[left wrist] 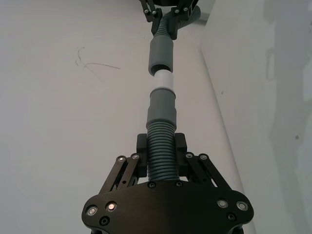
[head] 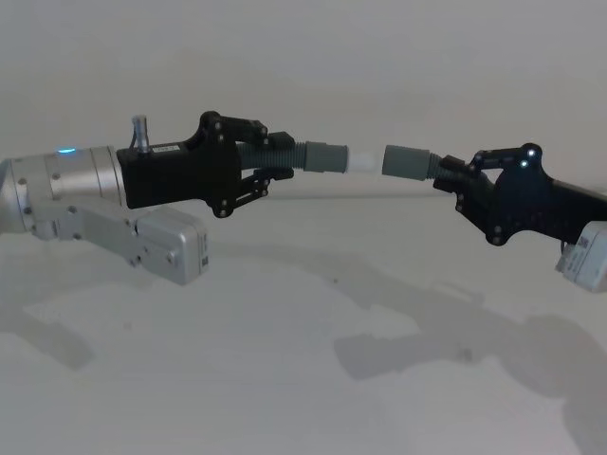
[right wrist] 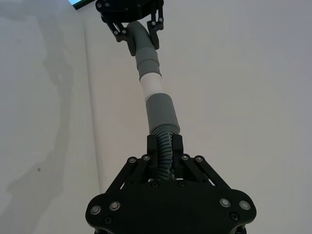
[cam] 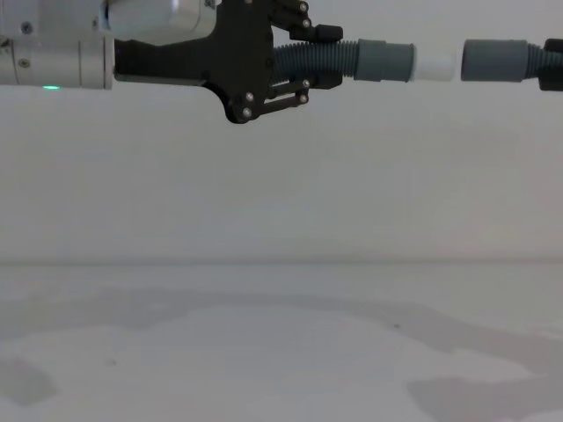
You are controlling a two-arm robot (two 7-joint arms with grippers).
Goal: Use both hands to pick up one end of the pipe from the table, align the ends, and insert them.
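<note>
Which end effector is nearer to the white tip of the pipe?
Left. The left end effector grips the ribbed piece that carries the white tip. The right end effector holds the socket piece, across a small gap from the tip.

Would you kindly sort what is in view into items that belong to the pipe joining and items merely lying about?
Belonging to the job:
left gripper, holding the white-tipped pipe piece
right gripper, holding the socket pipe piece

Merely about:
white wall, with a faint scribble mark
</note>
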